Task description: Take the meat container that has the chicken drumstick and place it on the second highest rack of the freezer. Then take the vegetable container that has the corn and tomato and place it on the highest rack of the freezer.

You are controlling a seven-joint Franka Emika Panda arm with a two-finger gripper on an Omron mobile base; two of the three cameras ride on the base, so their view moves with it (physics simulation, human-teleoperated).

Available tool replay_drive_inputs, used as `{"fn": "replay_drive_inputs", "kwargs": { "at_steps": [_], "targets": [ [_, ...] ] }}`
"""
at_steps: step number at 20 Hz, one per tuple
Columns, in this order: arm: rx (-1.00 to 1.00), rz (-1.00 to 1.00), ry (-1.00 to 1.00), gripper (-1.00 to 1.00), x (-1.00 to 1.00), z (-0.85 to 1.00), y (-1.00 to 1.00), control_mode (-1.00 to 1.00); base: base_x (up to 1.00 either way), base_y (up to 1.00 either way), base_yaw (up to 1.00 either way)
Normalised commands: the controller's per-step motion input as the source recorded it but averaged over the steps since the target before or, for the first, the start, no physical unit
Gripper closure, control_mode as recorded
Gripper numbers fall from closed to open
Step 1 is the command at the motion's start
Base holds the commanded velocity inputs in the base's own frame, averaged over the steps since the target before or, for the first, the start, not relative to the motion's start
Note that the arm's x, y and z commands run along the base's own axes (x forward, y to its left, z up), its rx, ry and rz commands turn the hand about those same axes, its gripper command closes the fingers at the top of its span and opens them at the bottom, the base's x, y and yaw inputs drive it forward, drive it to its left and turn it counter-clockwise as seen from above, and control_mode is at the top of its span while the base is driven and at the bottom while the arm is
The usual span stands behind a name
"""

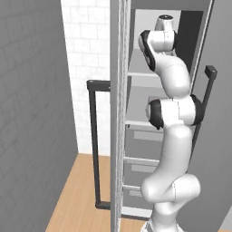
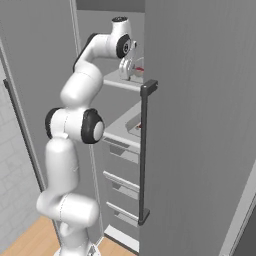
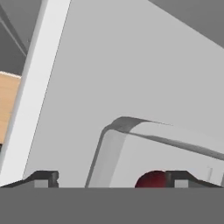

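The white arm reaches up into the freezer [image 2: 200, 125], a tall matte grey cabinet with a long dark bar handle [image 2: 145, 150] on its open door; the gripper [image 3: 111, 179] hangs over the highest rack [image 2: 122, 82], a flat white board with a straight front edge; its jaws stand wide apart, with the two dark fingertips [image 3: 43, 178] set well to either side and closed on nothing. Between them sits a pale container [image 3: 131, 148] with thin smooth walls and a rounded corner, resting on the white shelf; the tomato [image 3: 152, 179], a glossy dark-red ball, lies inside it beside the right-hand fingertip; the corn is not visible. The second highest rack [image 2: 125, 127] lies below, just above the grey drawers [image 2: 120, 185]; open shelf surface stretches beyond the container.
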Motion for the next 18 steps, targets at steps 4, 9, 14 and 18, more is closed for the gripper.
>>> {"fn": "replay_drive_inputs", "kwargs": {
  "at_steps": [4,9,14,18],
  "targets": [
    [0.00,0.00,-0.32,-1.00,-0.14,-0.39,0.00,-1.00,0.00,0.00,0.00],
    [0.00,0.00,-0.28,-1.00,-0.16,-0.03,0.01,-1.00,0.00,0.00,0.00],
    [-0.02,0.00,-0.15,-1.00,-0.28,0.05,0.03,-1.00,0.00,0.00,0.00],
    [-0.01,0.00,-0.20,-1.00,-0.70,0.19,0.03,-1.00,0.00,0.00,0.00]
  ]
}}
